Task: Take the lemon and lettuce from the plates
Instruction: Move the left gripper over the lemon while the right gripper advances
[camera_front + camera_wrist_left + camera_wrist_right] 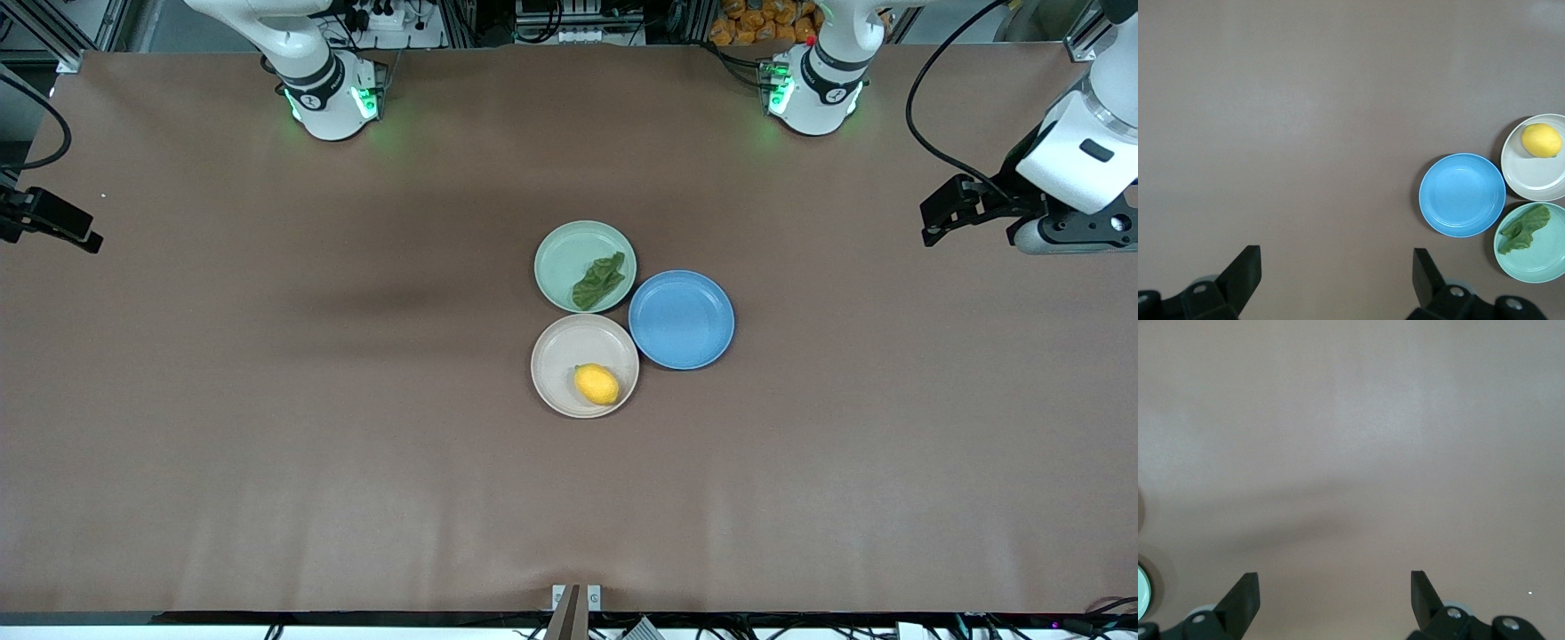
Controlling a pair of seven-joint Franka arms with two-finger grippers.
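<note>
The yellow lemon lies on the beige-cream plate at the table's middle. The dark green lettuce lies on the pale mint plate, which is farther from the front camera and touches the beige one. Both show in the left wrist view: lemon, lettuce. My left gripper hangs open and empty over the left arm's end of the table, well away from the plates; its jaws stand wide over bare table. My right gripper is open and empty over the right arm's end.
An empty bright blue plate touches both other plates on the side toward the left arm's end; it also shows in the left wrist view. A sliver of the mint plate shows at the edge of the right wrist view. Brown table all round.
</note>
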